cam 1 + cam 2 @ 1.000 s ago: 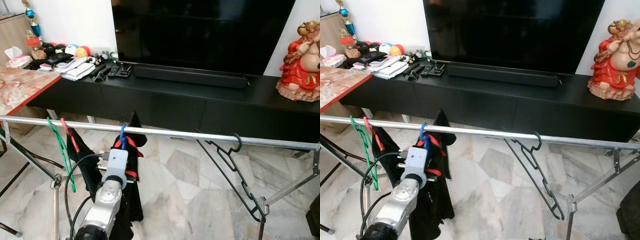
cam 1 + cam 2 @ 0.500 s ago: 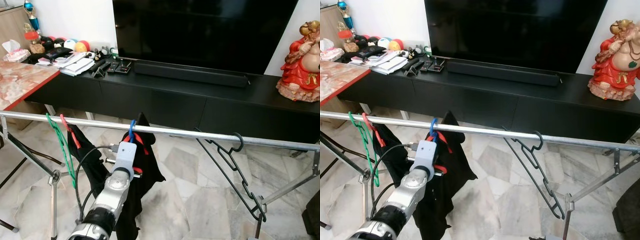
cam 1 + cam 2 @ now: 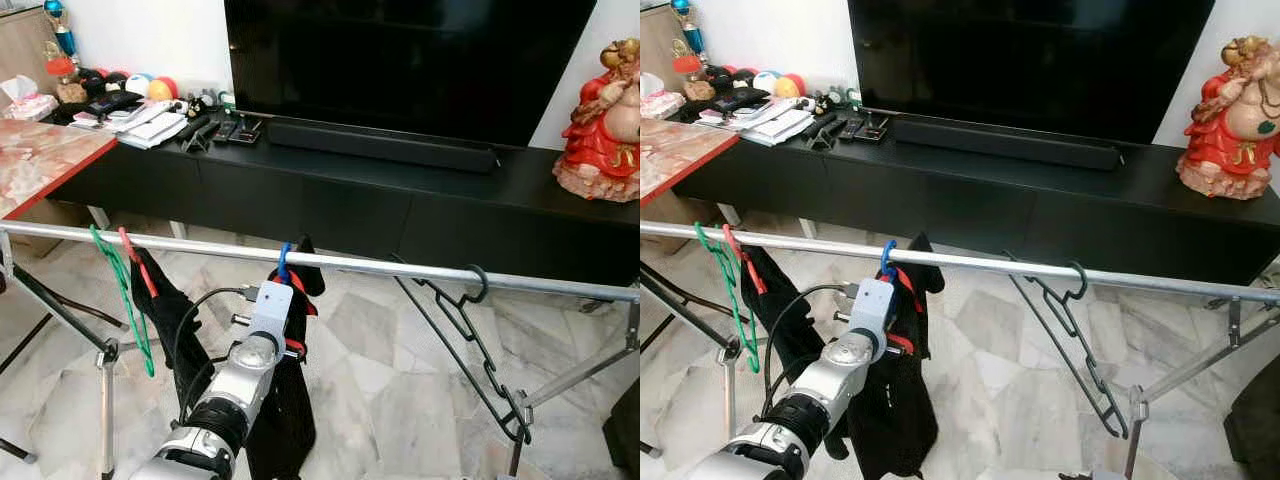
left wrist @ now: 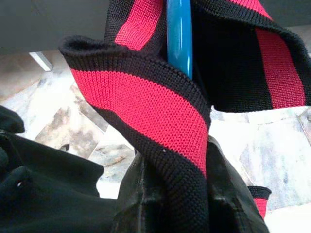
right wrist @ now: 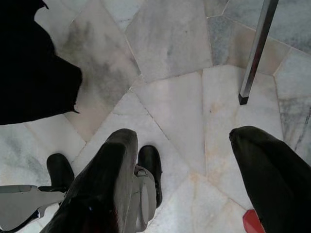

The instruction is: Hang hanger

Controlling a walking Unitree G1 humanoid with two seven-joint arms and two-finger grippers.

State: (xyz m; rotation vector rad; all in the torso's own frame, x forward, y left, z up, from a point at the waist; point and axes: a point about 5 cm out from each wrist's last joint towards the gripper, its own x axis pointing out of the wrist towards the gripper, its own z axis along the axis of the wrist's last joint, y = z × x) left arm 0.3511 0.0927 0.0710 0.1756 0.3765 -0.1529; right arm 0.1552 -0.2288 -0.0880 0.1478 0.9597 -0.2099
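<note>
While the blue hanger (image 3: 284, 262) hooks over the metal rail (image 3: 400, 268), the left hand (image 4: 167, 204) is clamped on it.
The right hand (image 5: 187, 179) hangs apart above the marble floor (image 5: 170, 92).

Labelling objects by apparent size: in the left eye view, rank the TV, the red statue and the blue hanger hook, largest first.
1. TV
2. Red statue
3. Blue hanger hook, though it hangs nearer the camera on the rail, by the left gripper.

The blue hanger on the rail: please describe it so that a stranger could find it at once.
Find the silver rail across the room before the black TV cabinet. Near its middle a blue hanger hooks over it, carrying a black garment with red stripes, the left gripper beneath. The other hangers are green, red and black.
</note>
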